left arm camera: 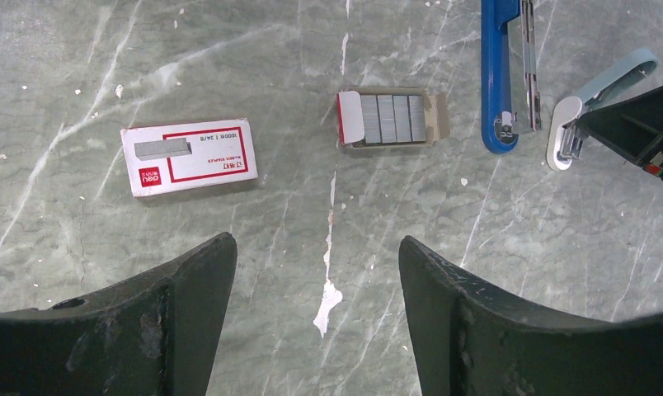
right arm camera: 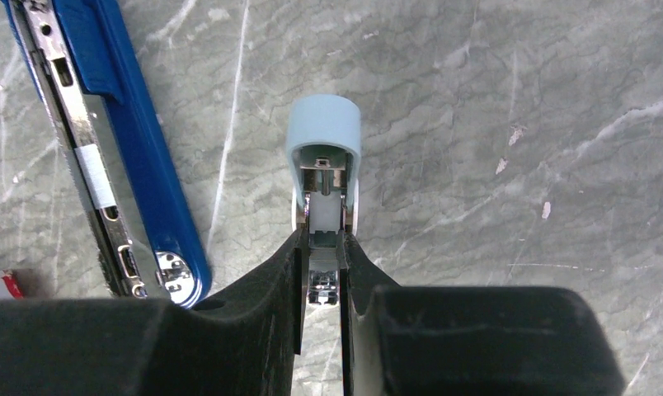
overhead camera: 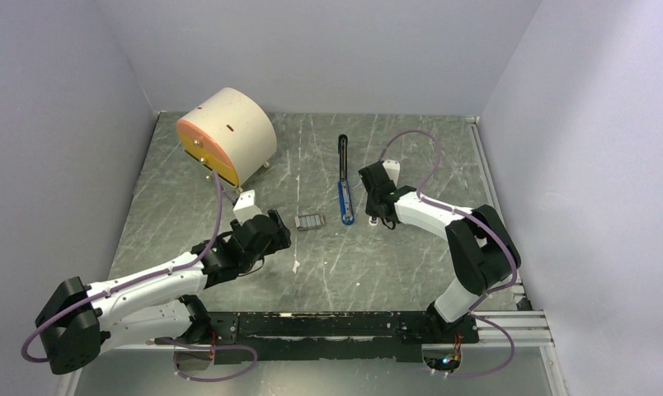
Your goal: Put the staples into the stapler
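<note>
Grey marbled stone forms the counter in the overhead view. At its far left stands a cream drum with an orange face. The stapler lies near the middle, folded out flat, with its blue end nearest the arms. The staples lie just left of that end, apart from it. The left tool hangs low, left of the staples. The right tool is just right of the stapler.

From the left wrist, the left tool is released, its fingers spread over bare counter. Beyond them, from left to right, sit a red-and-white box, the staples in an open card tray, and the stapler's blue end. Only bare counter separates this tool from the staples.

From the right wrist, the right tool is clenched on a light-blue and white piece. The piece is close beside the stapler's opened metal channel and apart from it.
</note>
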Action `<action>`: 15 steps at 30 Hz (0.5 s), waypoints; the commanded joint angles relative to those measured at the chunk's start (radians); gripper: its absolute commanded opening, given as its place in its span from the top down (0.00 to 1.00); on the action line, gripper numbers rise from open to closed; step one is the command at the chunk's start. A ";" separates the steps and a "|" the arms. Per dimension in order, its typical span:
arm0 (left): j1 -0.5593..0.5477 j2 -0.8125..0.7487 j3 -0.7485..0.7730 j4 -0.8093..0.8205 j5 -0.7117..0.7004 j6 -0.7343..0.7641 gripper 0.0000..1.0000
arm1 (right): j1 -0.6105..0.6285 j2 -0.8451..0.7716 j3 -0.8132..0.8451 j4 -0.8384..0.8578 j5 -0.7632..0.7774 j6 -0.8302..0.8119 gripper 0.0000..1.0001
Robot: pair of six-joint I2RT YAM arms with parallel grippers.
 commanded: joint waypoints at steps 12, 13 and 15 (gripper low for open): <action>0.006 0.010 0.020 0.019 0.009 0.005 0.23 | -0.006 -0.023 -0.023 0.011 0.010 0.012 0.77; 0.005 0.011 0.021 0.020 0.009 0.007 0.23 | -0.007 -0.023 -0.022 0.008 0.009 0.013 0.77; 0.005 0.015 0.022 0.020 0.008 0.007 0.23 | -0.006 -0.024 -0.020 0.007 0.008 0.012 0.75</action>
